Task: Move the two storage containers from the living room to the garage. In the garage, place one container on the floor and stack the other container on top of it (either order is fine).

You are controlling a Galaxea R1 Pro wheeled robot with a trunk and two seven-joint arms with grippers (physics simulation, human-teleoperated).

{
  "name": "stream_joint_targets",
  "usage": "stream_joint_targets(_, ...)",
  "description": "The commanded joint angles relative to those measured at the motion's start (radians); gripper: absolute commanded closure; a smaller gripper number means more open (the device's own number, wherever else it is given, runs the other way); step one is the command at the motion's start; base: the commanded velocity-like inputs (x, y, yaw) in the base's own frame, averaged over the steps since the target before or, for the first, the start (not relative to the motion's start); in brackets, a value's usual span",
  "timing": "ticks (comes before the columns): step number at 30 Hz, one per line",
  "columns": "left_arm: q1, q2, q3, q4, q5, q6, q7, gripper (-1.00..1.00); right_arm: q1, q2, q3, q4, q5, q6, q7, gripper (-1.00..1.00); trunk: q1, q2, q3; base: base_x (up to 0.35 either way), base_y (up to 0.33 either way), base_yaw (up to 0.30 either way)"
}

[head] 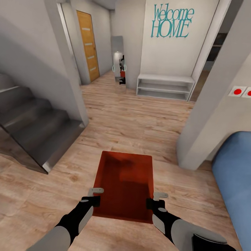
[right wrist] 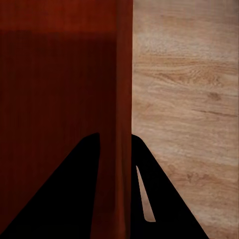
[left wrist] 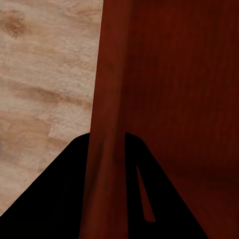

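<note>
Head view is showing one bin [head: 125, 184] being carried between two pincers over the wood-plank floor [head: 139, 118]: the left pincer [head: 93, 196] is gripping the bin's left wall near its close corner, and the right pincer [head: 157, 199] is gripping the right wall opposite. Each wrist view is showing a thin red wall running between the dark fingers [left wrist: 64, 199] [right wrist: 74, 189], so both pincers are pinched narrow on a wall of the bin [left wrist: 179, 89] [right wrist: 55, 84]. By my reading, the carrying step is under way in the living room, with the garage not yet reached. Next is calling for driving on toward a doorway while keeping both grips level. Count: one bin, two pincers, one orange door [head: 88, 45], one white shelf [head: 165, 87], one staircase [head: 31, 122], one blue sofa [head: 233, 174].
</note>
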Motion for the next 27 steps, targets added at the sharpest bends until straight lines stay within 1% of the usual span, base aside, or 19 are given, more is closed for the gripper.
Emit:
stream_joint_targets(1, -0.001, 0.028, 0.024, -0.017, 0.001, 0.005, 0.014, 1.00, 0.000, -0.011, 0.036, 0.012, -0.011, 0.000, -0.003, 1.00, 0.001, -0.001, -0.001, 0.320, 0.000, 0.000)
stream_joint_targets(27, -0.001, 0.028, 0.024, -0.017, 0.001, 0.005, 0.014, 1.00, 0.000, -0.011, 0.036, 0.012, -0.010, 0.000, -0.004, 1.00, 0.001, -0.001, -0.001, 0.320, 0.000, 0.000)
